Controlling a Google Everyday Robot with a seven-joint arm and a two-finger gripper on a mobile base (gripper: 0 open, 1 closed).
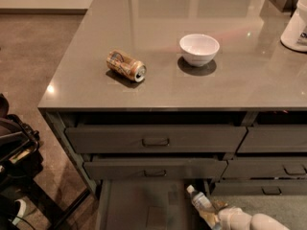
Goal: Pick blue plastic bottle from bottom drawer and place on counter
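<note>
I read the claw [214, 213] at the lower right of the camera view, over the right-hand part of the open bottom drawer [139, 205], with its white arm [250, 221] running off behind it to the right. The claw is clenched on the lower body of the bottle [198, 199]. The bottle projects up and to the left of the claw, tilted, with its white cap at the far end from the grip. The drawer's flat grey floor extends to the left of the claw, and I see nothing else lying on it. Two shallower drawers [156, 139] sit closed above the claw, and the counter [192, 87] lies above those. On it, well above and to the left of the claw, a can [126, 65] lies on its side. A white bowl [199, 49] stands almost straight above the claw, and a white jug [296, 25] stands far up and to the right. I judge the step in hand to be the grasp completed inside the drawer, with the bottle already being moved out. The rest of this move calls for raising the bottle straight up and back, clear of the drawer fronts and the counter's overhanging edge. I would then carry it over the bare stretch of counter nearest the claw, between can and bowl, and release it there.
</note>
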